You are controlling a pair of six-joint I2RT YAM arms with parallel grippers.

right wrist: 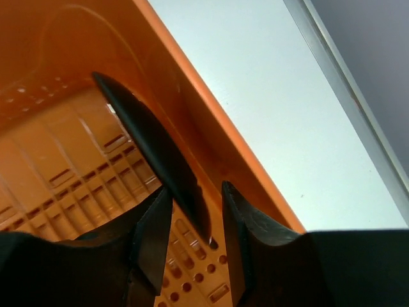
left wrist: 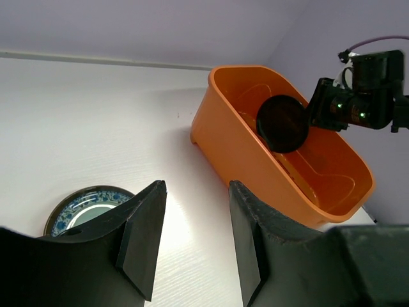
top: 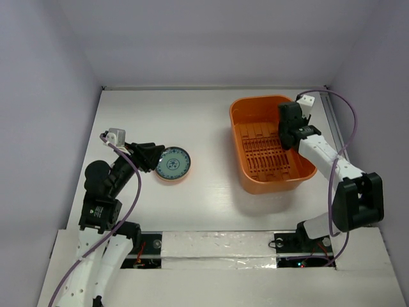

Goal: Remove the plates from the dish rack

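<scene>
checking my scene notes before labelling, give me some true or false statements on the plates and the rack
1. A black plate is inside the dish rack. True.
2. The blue patterned plate is in the rack. False: it lies on the table, beside the left hand.
3. The left hand grips the patterned plate. False: its fingers are apart with nothing between them.
4. The black plate stands on edge between the fingers of the right hand. True.
</scene>
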